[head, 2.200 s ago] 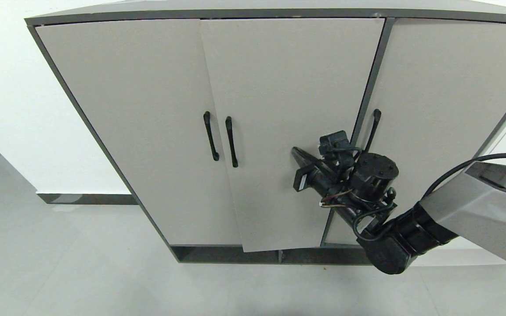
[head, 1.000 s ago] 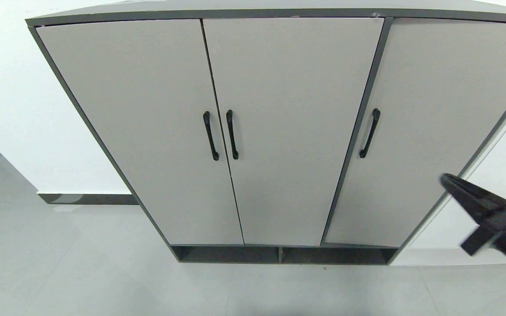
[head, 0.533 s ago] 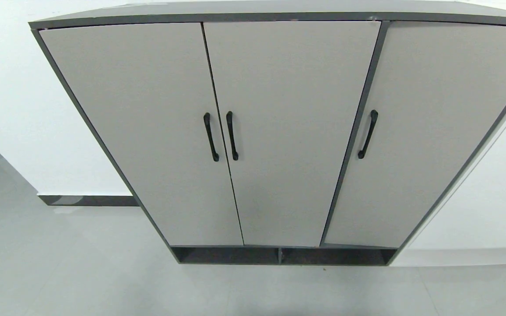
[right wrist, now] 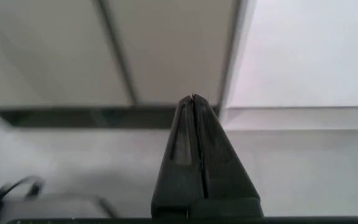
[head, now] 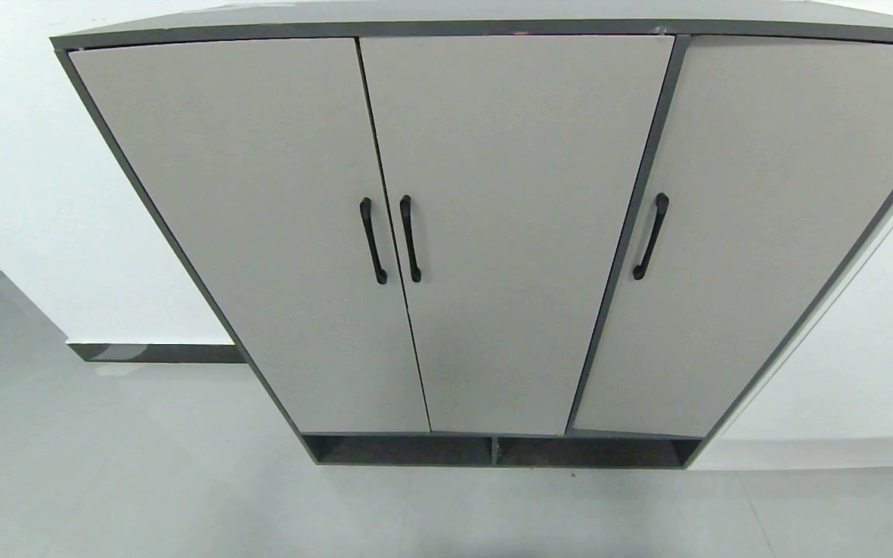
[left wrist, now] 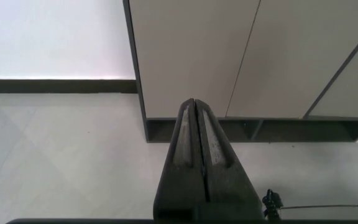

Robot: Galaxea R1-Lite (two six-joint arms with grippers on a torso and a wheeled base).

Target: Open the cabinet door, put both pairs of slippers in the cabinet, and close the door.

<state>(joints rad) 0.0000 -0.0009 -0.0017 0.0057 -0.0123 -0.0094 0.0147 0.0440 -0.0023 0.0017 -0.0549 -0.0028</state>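
A grey cabinet with a dark frame stands in front of me, and all three of its doors are shut. The left door and middle door carry black handles side by side; the right door has one handle. My left gripper is shut with nothing in it, held back from the cabinet and pointing toward its lower left part. My right gripper is also shut and empty, held back from the cabinet and pointing toward its lower right part.
An open dark plinth gap runs under the doors. A white wall with a dark skirting strip lies to the left, a white wall to the right. Grey tiled floor spreads in front.
The middle door, ajar 2.2 s ago with my right gripper against it, is shut. My right arm has drawn back to the right and out of the head view.
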